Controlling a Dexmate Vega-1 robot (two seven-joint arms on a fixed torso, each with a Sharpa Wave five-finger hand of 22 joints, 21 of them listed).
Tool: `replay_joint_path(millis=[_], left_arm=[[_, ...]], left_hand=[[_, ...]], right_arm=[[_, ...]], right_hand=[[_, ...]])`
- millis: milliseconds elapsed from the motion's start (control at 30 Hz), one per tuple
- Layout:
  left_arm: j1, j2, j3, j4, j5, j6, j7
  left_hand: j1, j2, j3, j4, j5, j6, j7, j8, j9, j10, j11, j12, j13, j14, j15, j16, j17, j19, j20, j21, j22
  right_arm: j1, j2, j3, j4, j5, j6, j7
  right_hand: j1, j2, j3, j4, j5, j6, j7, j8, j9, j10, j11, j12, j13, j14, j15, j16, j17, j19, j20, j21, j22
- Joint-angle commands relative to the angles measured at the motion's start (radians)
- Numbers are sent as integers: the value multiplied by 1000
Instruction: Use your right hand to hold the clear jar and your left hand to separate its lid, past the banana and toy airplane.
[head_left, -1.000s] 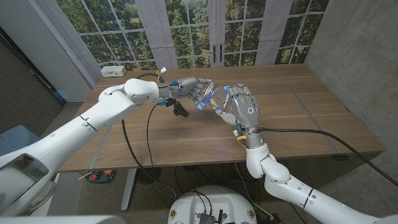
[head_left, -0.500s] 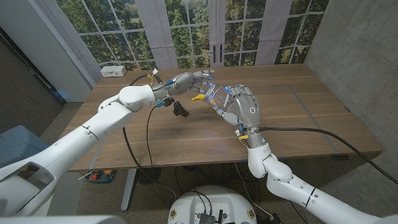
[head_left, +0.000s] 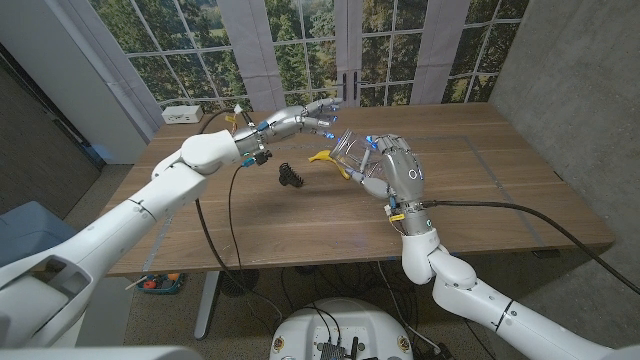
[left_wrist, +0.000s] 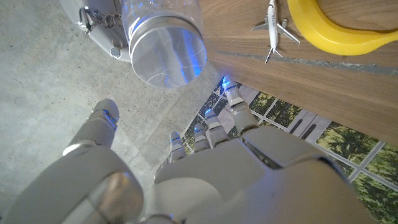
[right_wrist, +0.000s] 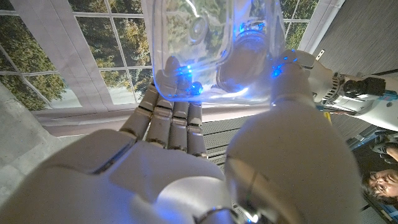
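Right hand (head_left: 393, 168), centre-right of the head view, wraps its fingers round the clear jar (head_left: 352, 155), lifted off the table and tilted, long axis running up-left toward the left hand (head_left: 318, 120). Left hand holds nothing, fingers spread, just beyond the jar's lid (left_wrist: 166, 55) end. Banana (head_left: 320, 157) and toy airplane (left_wrist: 272, 23) lie below.
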Motion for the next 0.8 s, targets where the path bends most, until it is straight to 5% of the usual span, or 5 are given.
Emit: replay_joint_path(millis=[33,233,467,667,800], left_arm=[[-82,33,45,10,56,5,-116],[-123,33,75,13,71,22,-176],[-145,26,89,20,87,20,-200],[-133,26,81,1,131,-4,-153],[-126,20,75,-5,151,-18,-122]], left_hand=[[48,-7,17,-3,5,8,-3,9,5,2,-18,12,3,0,-7,8,0,17,-24,11,1],[107,-71,-12,0,27,-11,-3,5,5,-10,-2,14,4,-2,-2,11,0,37,-11,15,1],[162,-80,-29,2,45,-27,-4,0,3,-17,-6,15,4,2,-5,13,0,52,-31,17,2],[346,-18,9,-2,32,-44,-5,0,5,-17,15,22,5,57,-37,26,1,115,-98,29,4],[557,33,0,2,8,5,-4,23,12,48,18,51,12,201,-116,56,9,272,-226,77,16]], right_arm=[[2,12,13,4,-6,38,-15],[14,16,13,16,-6,51,-10],[31,23,6,34,-21,49,-5],[40,27,5,43,-18,49,1],[45,28,4,49,-14,53,3]], right_hand=[[37,72,291,77,1,426,-263,35,17,336,-339,0,214,112,-273,-5,8,3,-6,9,2],[35,72,293,77,0,425,-264,35,17,338,-341,0,216,111,-273,-9,11,2,-6,11,1],[33,70,297,76,-2,425,-265,35,17,338,-342,-2,218,110,-274,-13,16,1,-6,14,1],[31,70,301,76,-3,424,-267,35,17,340,-341,-4,217,110,-273,-16,21,1,-6,17,1],[30,70,302,76,-4,425,-266,36,17,341,-341,-5,219,112,-274,-17,25,-1,-5,19,0]])
